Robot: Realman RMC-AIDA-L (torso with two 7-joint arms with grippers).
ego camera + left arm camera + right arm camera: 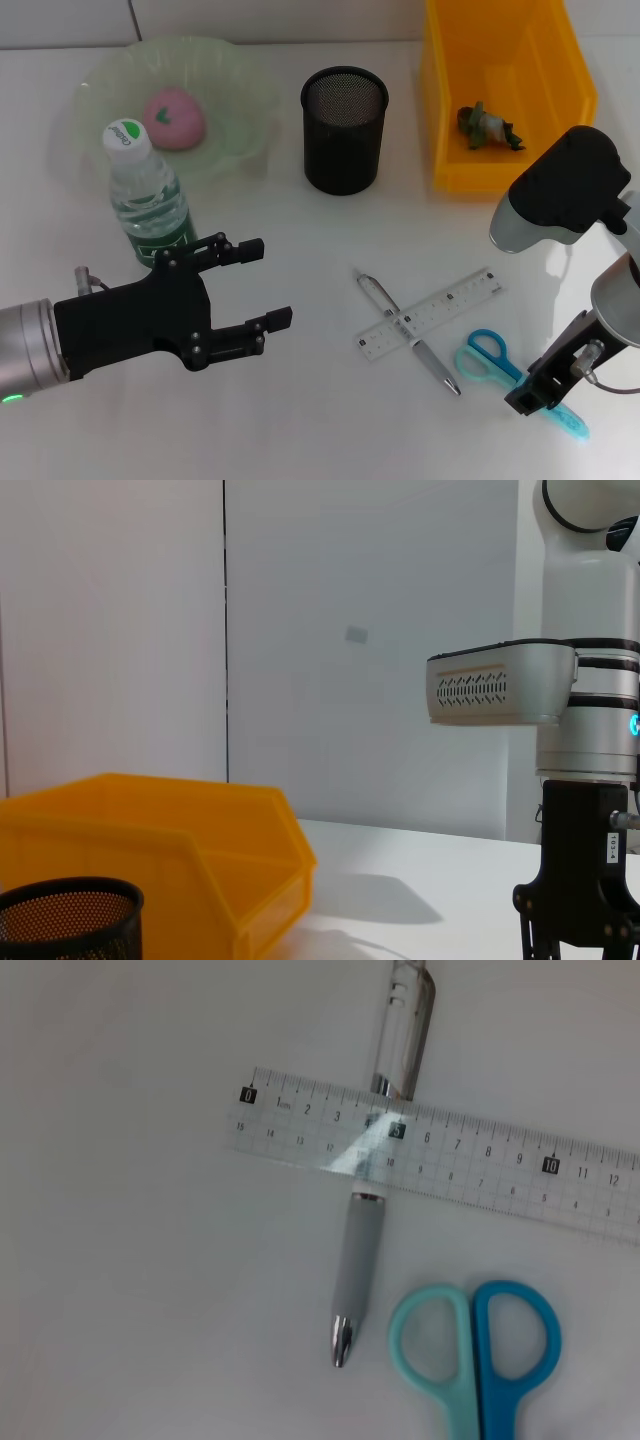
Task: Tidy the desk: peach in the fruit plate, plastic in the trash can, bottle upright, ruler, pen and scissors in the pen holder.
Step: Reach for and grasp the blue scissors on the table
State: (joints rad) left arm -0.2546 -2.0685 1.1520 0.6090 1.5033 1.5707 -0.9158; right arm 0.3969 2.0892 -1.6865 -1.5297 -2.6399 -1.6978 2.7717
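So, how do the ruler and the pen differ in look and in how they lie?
The ruler is flat, clear and marked with numbers; the pen is round, with a grey grip and a silver tip. The ruler lies on top and the pen passes under it, so they cross. Both lie on the table, outside the holder.

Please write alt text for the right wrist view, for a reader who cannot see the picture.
A clear ruler lies across a silver pen on a white table, so the two form a cross. Beside the pen's tip lie the handle rings of a pair of scissors, one light teal and one blue. No gripper shows in this view.
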